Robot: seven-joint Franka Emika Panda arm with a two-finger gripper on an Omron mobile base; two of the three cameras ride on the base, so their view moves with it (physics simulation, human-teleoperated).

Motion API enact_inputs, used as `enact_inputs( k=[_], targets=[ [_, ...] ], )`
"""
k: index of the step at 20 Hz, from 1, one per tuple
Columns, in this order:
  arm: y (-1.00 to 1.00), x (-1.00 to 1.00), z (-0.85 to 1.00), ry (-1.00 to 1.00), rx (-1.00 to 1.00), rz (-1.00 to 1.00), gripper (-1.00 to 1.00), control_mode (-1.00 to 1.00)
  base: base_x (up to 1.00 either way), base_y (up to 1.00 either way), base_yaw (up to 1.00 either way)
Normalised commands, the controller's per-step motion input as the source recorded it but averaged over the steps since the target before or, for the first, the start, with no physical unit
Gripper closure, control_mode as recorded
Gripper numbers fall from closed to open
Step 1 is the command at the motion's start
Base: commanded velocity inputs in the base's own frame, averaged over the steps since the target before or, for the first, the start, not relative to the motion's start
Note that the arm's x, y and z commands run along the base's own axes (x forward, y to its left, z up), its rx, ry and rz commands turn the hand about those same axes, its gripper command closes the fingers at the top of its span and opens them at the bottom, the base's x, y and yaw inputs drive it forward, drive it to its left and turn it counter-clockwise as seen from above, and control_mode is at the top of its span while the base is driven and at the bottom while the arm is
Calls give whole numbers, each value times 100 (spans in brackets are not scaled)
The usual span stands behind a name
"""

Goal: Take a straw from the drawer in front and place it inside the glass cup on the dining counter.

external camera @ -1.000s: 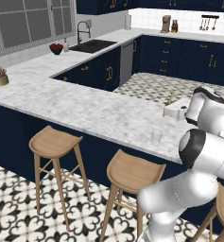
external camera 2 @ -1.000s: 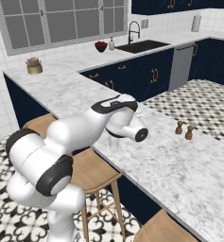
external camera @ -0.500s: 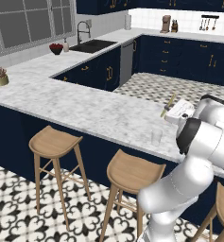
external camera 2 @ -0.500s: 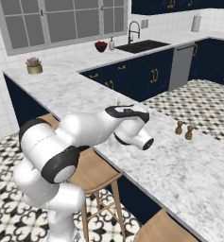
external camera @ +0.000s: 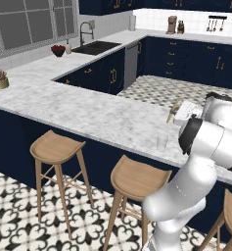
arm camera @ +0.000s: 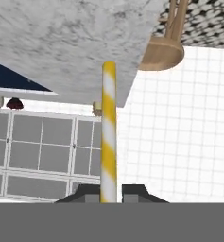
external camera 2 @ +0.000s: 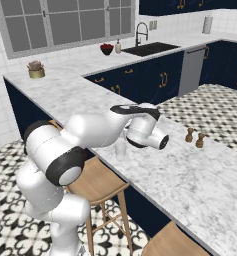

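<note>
One straw (arm camera: 108, 132), yellow-and-white striped, is pinched between the nearly closed fingers of the gripper (arm camera: 108, 191). Over the last second the hand has swung further along the dining counter (external camera: 88, 110) and rolled, so the straw (external camera: 174, 109) now sticks up tilted, above and just beyond the glass cup (external camera: 162, 142). The cup (external camera 2: 121, 149) sits near the counter's stool-side edge, empty as far as I can tell. My read: transport is almost done; the remaining job is tipping the straw down and lining it over the rim.
</note>
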Motion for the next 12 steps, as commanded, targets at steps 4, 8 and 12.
enact_inputs(
  k=[4, 8, 12],
  targets=[
    [29, -25, 0, 8, -14, 1, 100, -100, 0, 0, 0],
    [1, -45, -3, 2, -2, 2, 100, -100, 0, 0, 0],
    [0, -13, 0, 25, 1, 7, 100, -100, 0, 0, 0]
  ],
)
